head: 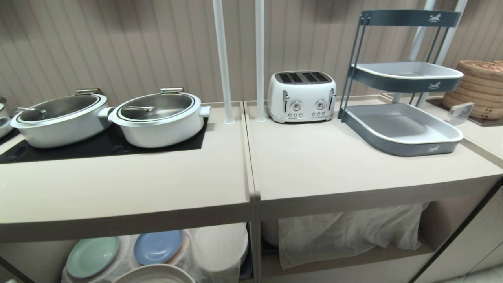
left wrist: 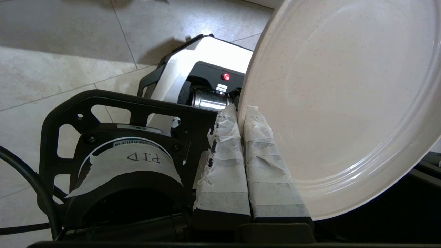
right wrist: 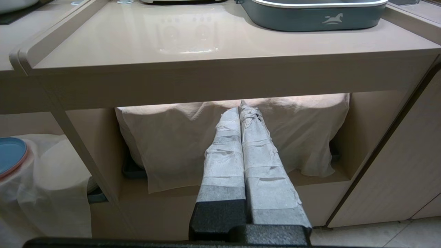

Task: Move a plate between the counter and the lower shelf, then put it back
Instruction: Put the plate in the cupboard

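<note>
The cream-beige plate [left wrist: 337, 96] is tilted on edge in the left wrist view, and my left gripper [left wrist: 237, 108] is shut on its rim, one taped finger on each face. In the head view a curved piece of the plate [head: 155, 275] shows at the bottom edge, in front of the lower shelf [head: 35, 255] and below the counter [head: 118, 184]. My right gripper [right wrist: 240, 105] is shut on nothing, out in front of the neighbouring bay with the tall cloth-draped stack [right wrist: 179, 144]. Neither arm shows in the head view.
Two white lidded pots [head: 157, 118] [head: 59, 120] stand on the counter's black panel. A mint-green plate [head: 92, 256] and a blue plate [head: 157, 246] top cloth-draped stacks in the lower shelf. The adjoining section holds a white toaster [head: 301, 95] and a grey tiered tray rack [head: 401, 129].
</note>
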Available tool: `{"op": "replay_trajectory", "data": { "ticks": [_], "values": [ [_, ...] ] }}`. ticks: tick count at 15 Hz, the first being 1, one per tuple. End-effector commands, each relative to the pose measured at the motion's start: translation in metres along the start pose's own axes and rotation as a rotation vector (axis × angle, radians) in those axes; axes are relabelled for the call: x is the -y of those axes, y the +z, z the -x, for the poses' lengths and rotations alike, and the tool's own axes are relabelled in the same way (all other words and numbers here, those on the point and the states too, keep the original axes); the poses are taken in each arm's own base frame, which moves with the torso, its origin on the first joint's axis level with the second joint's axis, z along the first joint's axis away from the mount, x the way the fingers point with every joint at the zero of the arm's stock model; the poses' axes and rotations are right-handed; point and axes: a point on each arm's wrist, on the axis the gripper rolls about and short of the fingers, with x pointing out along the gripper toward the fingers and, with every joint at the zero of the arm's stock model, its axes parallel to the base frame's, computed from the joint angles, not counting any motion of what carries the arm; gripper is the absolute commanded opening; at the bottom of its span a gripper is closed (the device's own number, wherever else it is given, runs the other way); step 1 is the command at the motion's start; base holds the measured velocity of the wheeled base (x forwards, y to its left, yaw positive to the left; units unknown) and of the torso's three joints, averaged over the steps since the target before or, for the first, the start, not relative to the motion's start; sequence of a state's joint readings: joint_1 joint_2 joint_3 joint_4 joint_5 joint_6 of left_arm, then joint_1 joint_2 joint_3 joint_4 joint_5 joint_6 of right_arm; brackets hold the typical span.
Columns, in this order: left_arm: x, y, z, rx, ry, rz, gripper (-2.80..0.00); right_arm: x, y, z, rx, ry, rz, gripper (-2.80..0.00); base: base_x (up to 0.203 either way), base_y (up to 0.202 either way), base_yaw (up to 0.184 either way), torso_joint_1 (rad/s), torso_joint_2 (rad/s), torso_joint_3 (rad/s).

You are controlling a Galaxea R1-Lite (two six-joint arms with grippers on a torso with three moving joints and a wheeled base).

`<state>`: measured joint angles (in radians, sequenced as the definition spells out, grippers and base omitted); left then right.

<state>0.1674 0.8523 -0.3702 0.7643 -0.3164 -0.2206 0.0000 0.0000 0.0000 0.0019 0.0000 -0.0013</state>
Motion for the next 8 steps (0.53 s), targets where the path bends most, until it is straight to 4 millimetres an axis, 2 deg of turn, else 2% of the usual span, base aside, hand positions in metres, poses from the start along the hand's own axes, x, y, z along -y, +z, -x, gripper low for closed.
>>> {"op": "replay_trajectory", "data": {
  "ticks": [1, 8],
  "values": [
    [-0.0005, -0.0019, -0.0003, -0.025, 0.005, 0.013, -2.80, 0.0000, 0.0000, 0.0000, 0.000, 0.000, 0.000, -2.80, 0.000, 0.000, 0.000, -0.155, 0.32, 0.163],
    [0.0004, 0.0002, 0.0002, -0.017, -0.009, 0.008, -2.80, 0.0000, 0.0000, 0.0000, 0.000, 0.000, 0.000, -2.80, 0.000, 0.000, 0.000, -0.162, 0.34, 0.182]
  ]
}}
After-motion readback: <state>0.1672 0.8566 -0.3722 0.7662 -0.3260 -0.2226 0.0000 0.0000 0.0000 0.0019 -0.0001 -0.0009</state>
